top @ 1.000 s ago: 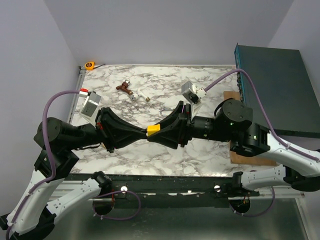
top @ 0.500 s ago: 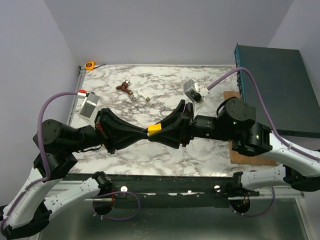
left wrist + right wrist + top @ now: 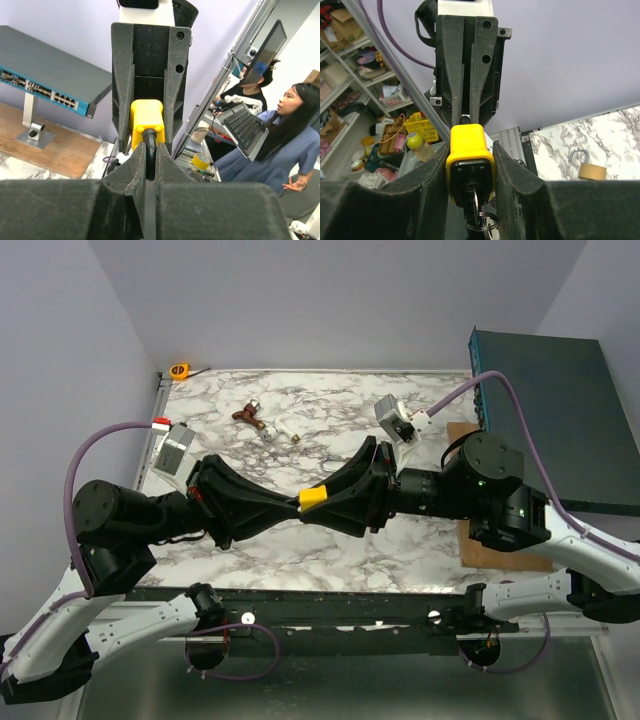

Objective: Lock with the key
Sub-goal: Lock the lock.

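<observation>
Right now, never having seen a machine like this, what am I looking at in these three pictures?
You are looking at a robot with two arms, the left arm and the right arm, bolted at the near edge of a marble table. One picture looks down from above. The other two come from small cameras on the wrists, so each shows its own claw up close.

The arms hold a yellow padlock in the air between them. The right claw grips its body from both sides, and a key on a ring sticks out of the keyhole. The left claw is pinched shut on the black shackle.

On the table lie a small brass padlock and, in the far corner, an orange tape measure. A teal network box stands at the right.
</observation>
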Available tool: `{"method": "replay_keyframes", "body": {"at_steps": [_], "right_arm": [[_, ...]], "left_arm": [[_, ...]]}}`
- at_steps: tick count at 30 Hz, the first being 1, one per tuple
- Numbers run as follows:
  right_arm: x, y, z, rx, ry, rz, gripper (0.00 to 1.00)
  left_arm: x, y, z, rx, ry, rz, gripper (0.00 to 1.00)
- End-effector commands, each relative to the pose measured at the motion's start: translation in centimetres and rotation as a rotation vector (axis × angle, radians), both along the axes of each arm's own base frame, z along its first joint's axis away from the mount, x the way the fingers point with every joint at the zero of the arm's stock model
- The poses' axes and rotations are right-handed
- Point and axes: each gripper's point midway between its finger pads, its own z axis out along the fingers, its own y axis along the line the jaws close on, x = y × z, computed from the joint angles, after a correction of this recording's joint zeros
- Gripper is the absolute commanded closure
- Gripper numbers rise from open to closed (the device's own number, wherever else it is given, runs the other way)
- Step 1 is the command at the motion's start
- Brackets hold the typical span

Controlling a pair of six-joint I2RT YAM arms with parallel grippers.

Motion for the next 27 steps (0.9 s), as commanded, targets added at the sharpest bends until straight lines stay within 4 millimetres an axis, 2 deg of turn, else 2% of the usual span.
{"method": "replay_keyframes", "body": {"at_steps": [1,7,10,14,19,25,27], "right_arm": [[1.8,5.4,-6.1,-0.134,0.015,-0.022,0.99],[2.3,4.1,-5.6,-0.125,0.007,-0.071,0.99],[2.2,3.2,-4.8,-0.11,-0.004,-0.078,0.71],[2.1,2.0,-4.0,-0.092,-0.017,-0.089,0.49],[1.8,0.5,-3.1,-0.068,-0.038,-0.092,0.3],[1.8,-2.6,-2.3,-0.056,-0.064,-0.136,0.14],[1.7,-3.4,-2.1,-0.058,-0.071,-0.144,0.11]], "left_arm": [[1.7,-5.6,-5.9,0.17,0.156,-0.088,1.0],[1.9,-4.2,-4.9,0.153,0.082,-0.02,1.0],[2.1,-3.4,-4.3,0.135,0.052,0.011,1.0],[2.5,-2.3,-3.9,0.109,0.038,0.05,1.0],[2.8,-1.2,-3.3,0.078,0.028,0.097,1.0],[2.5,0.3,-2.6,0.053,0.005,0.129,1.0],[2.4,0.6,-2.5,0.051,0.0,0.137,1.0]]}}
